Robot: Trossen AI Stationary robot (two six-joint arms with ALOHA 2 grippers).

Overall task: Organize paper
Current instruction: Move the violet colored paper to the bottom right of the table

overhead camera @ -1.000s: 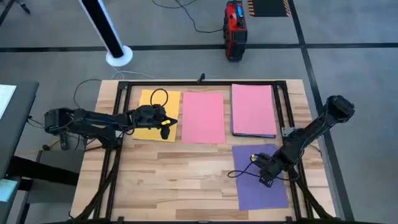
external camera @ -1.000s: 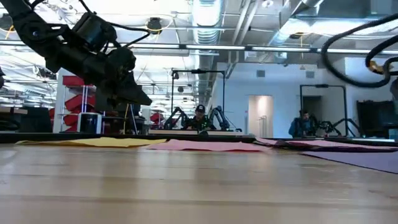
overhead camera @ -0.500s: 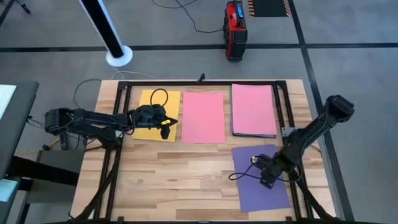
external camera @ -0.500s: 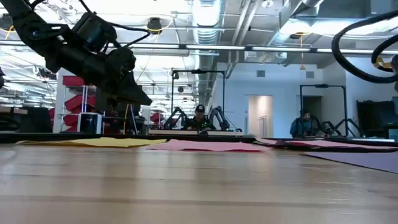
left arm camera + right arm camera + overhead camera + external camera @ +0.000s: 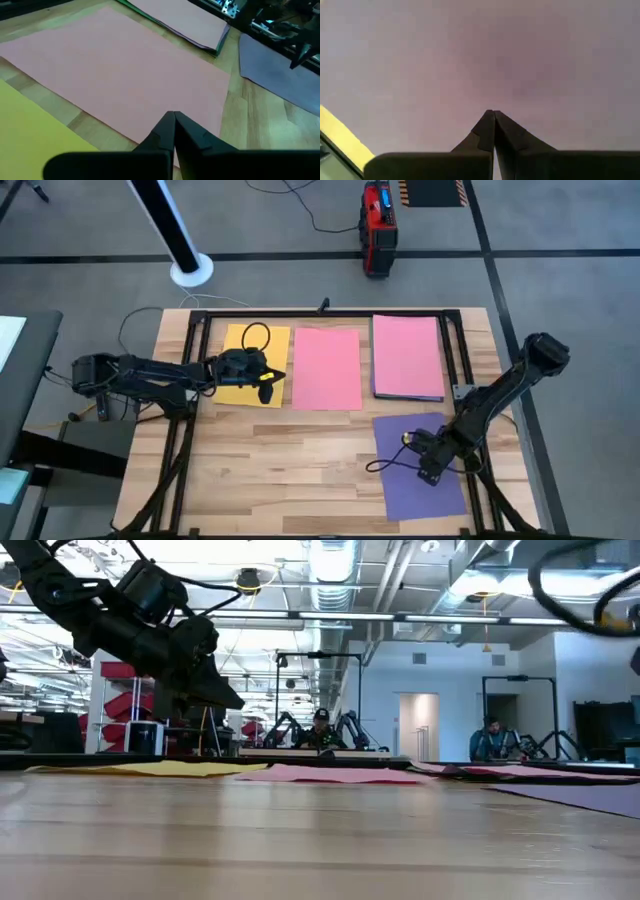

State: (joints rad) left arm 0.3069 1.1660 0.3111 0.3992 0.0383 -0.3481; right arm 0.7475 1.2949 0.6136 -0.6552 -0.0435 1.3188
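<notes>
Coloured paper lies flat on the wooden table. A yellow sheet [image 5: 245,360] is at the far left, a pink sheet [image 5: 327,367] lies beside it, and a pink-topped stack [image 5: 407,357] with purple and green edges sits at the far right. A purple sheet [image 5: 400,480] lies at the near right. My left gripper [image 5: 268,383] is shut and hangs above the table between the yellow and pink sheets, clear of both in the low view [image 5: 215,700]. My right gripper [image 5: 428,465] is shut over the middle of the purple sheet. My right gripper has its shut fingertips [image 5: 485,125] down on the purple sheet's middle [image 5: 495,75], coming from above and pointing down. The sheet lies flat on the table under them. The wrist view shows mostly purple paper around the tips.
A black frame rail [image 5: 196,330] runs around the table top. A red device [image 5: 377,225] and a white post base [image 5: 190,270] stand on the floor beyond the far edge. Bare wood [image 5: 270,470] spans the near left. People sit far behind [image 5: 320,725].
My right gripper has gone a little toward the table's near edge, staying low over the purple sheet.
</notes>
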